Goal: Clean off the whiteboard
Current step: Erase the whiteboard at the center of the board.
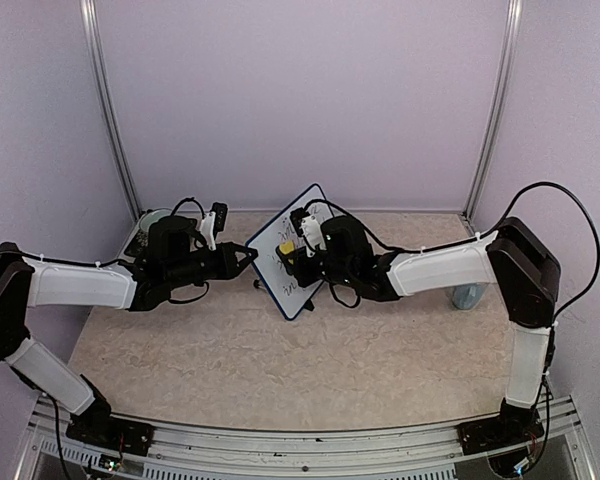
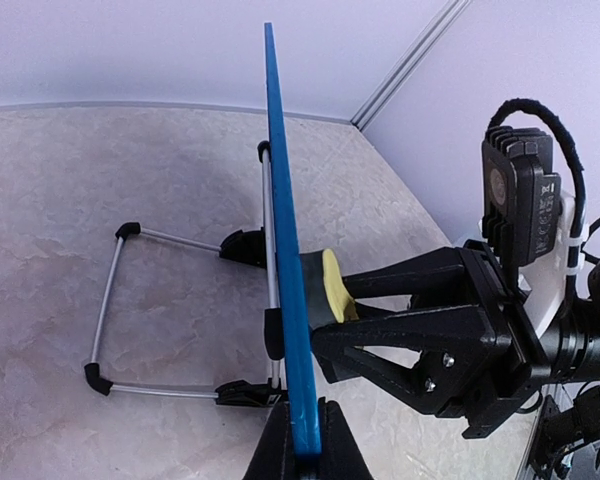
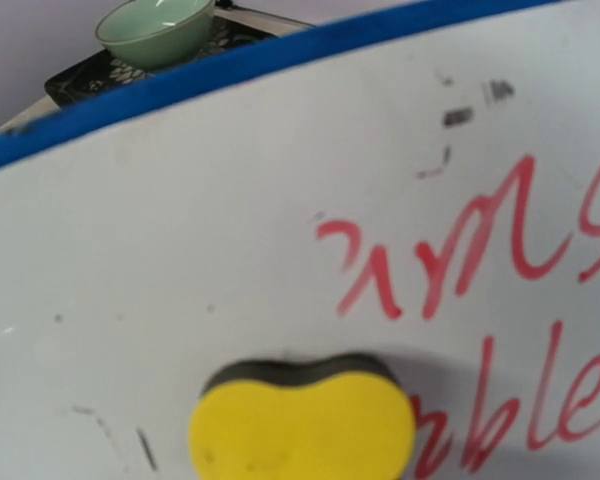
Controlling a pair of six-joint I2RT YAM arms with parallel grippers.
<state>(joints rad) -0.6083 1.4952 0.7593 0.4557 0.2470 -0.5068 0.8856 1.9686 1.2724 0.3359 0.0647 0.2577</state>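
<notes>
The whiteboard (image 1: 277,277) stands tilted on its wire stand (image 2: 110,310) mid-table, and its blue frame (image 2: 283,230) shows edge-on in the left wrist view. My left gripper (image 2: 307,440) is shut on that frame's edge. On the white face (image 3: 180,220) there is red writing (image 3: 460,250) and a few dark marks. A yellow sponge (image 3: 302,425) with a dark underside is pressed flat on the face, just left of the red letters. My right gripper (image 2: 345,300) is shut on the sponge (image 2: 335,285); its fingers are hidden in its own wrist view.
A green bowl (image 3: 158,25) sits on a dark tray (image 1: 140,240) at the back left, behind the board. A small bluish object (image 1: 468,296) lies by the right wall. Purple walls close in the table on three sides.
</notes>
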